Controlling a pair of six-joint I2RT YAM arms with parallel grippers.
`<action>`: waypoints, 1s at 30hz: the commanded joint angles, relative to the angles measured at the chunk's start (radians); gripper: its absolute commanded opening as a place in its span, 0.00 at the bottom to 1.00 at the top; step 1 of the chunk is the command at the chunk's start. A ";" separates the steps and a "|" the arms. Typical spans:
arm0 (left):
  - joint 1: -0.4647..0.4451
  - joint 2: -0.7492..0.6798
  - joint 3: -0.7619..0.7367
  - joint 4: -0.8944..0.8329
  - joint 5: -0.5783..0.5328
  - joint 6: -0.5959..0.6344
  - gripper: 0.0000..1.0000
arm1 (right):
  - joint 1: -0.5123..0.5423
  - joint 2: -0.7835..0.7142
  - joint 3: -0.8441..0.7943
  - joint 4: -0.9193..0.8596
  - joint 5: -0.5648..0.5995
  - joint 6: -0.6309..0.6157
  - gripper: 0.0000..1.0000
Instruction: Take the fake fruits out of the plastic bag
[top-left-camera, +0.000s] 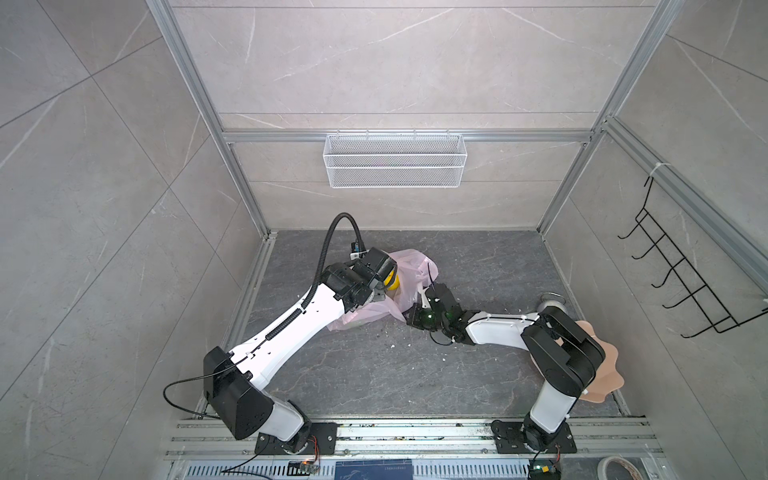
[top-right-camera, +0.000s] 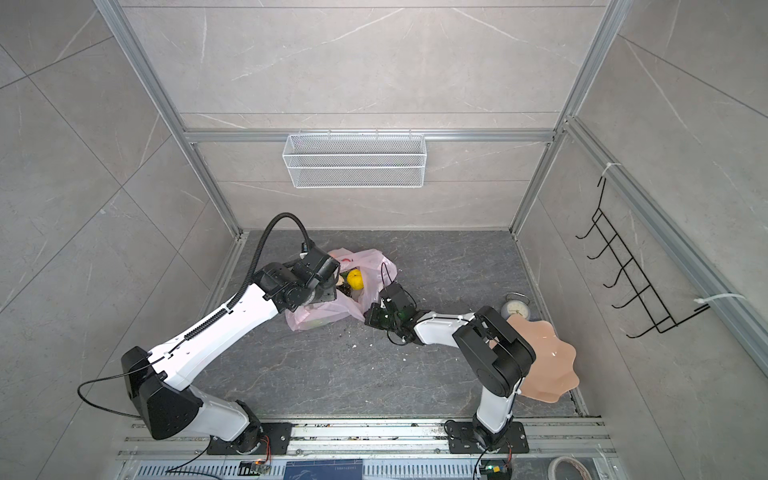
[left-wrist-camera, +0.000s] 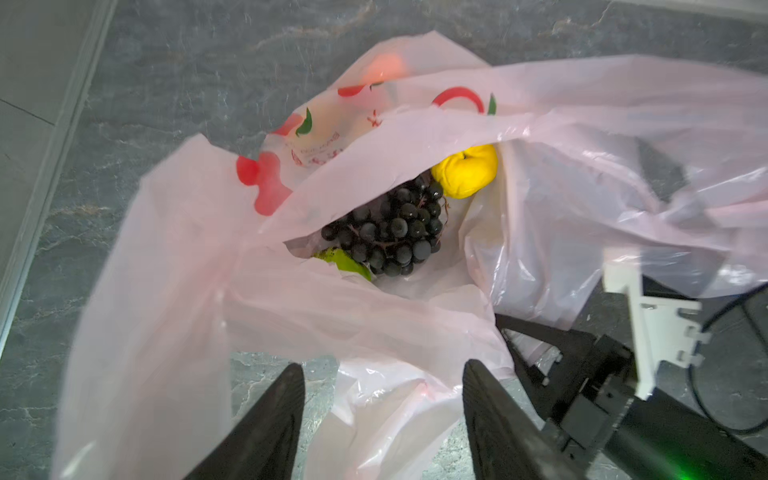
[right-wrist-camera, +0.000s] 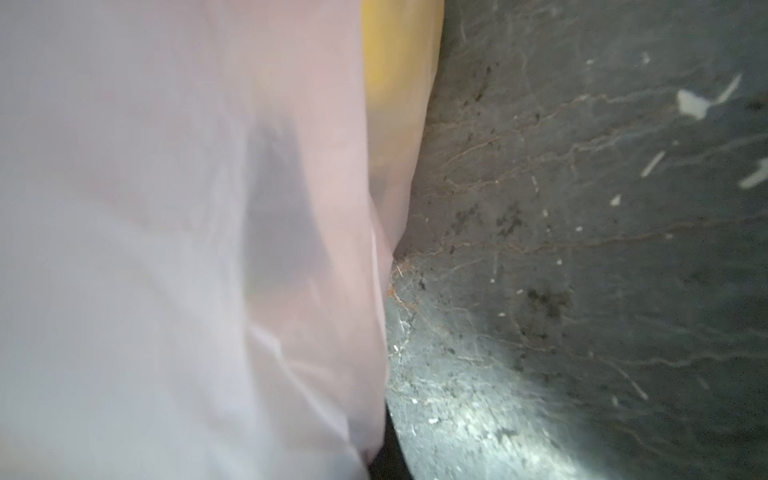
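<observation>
**Left pincer open over the bag, no fruit out yet**

Left wrist view: I see its 2 black fingers set apart with nothing between them, poised just above the near lip of the bag's mouth. Down in the opening lie the grapes. A yellow fruit touches them on one side and a green piece is tucked under the other. An orange glow shows through the film farther off. I take it for another fruit but cannot be sure. The right pincer meets the bag's edge with its jaws together, and I judge it is pinching a fold there to keep the mouth open.

Right wrist view: mostly blurred film, very close. Behind it is a rounded yellow shape that I read as the same yellow fruit, inside the bag and low against the tabletop.

Both top views: the bag lies between the 2 arms, toward the back of the tabletop, with the yellow fruit peeking out of its mouth. I find no fruit on the tabletop outside it. The plate sits by the right arm, well apart from the bag, and the part that shows is bare.

My reading: 0 pieces are out and at least 4 are inside, so the whole unloading is ahead. The grapes look like the easiest first pick.
</observation>
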 joint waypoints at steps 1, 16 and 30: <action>0.095 -0.089 -0.174 0.189 0.212 -0.054 0.59 | 0.005 -0.042 0.009 -0.030 0.031 -0.038 0.02; -0.089 0.003 0.116 0.024 -0.184 -0.041 0.65 | 0.047 0.003 0.031 -0.019 0.060 -0.064 0.02; 0.048 0.393 0.301 -0.320 -0.300 0.024 0.87 | 0.058 -0.039 0.004 -0.015 0.086 -0.068 0.03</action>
